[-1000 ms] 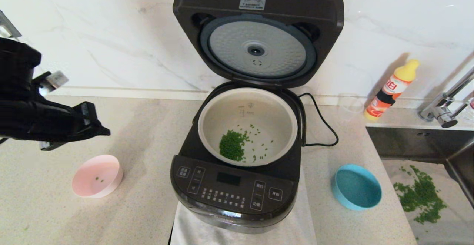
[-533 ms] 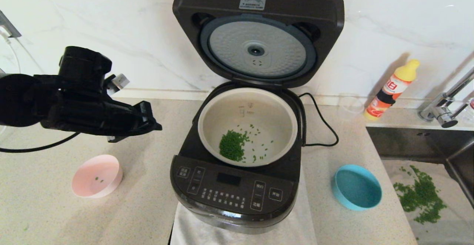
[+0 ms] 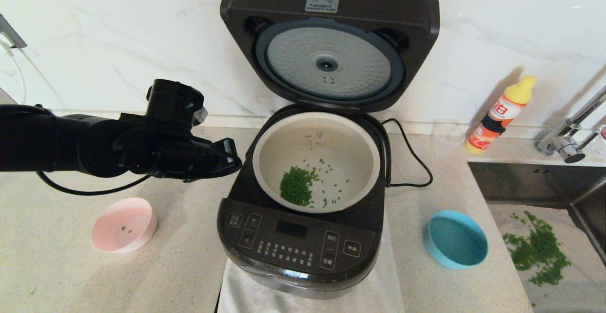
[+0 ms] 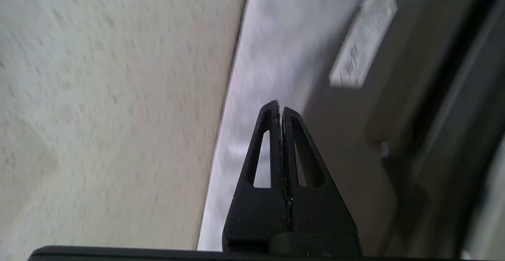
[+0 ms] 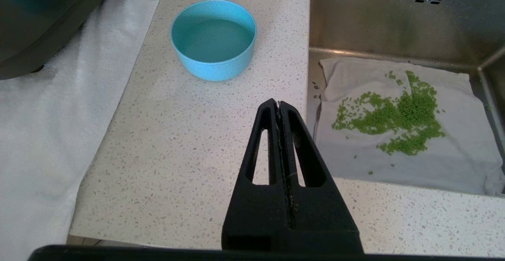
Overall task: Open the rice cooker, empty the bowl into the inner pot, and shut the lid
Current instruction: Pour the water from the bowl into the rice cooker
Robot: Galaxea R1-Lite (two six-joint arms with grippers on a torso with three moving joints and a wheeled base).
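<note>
The black rice cooker (image 3: 298, 242) stands at the counter's middle with its lid (image 3: 329, 43) raised upright, silver plate facing me. The off-white inner pot (image 3: 316, 161) holds a heap of green bits. A pink bowl (image 3: 124, 224) with a few green bits sits at the left front, a blue bowl (image 3: 455, 238) (image 5: 213, 39) sits empty at the right. My left gripper (image 3: 236, 162) (image 4: 280, 105) is shut on nothing, in the air just left of the cooker's body. My right gripper (image 5: 278, 104) is shut and empty over the counter near the sink, out of the head view.
A white towel (image 3: 388, 275) lies under the cooker. The power cord (image 3: 412, 161) loops behind it on the right. A yellow-capped bottle (image 3: 502, 114) stands by the wall. The sink (image 3: 539, 199) with a faucet (image 3: 568, 133) holds a cloth with scattered green bits (image 5: 398, 115).
My left arm has swung from the far left toward the cooker, its shut gripper now close to the cooker's left side. The bowls, pot and lid have not moved.
</note>
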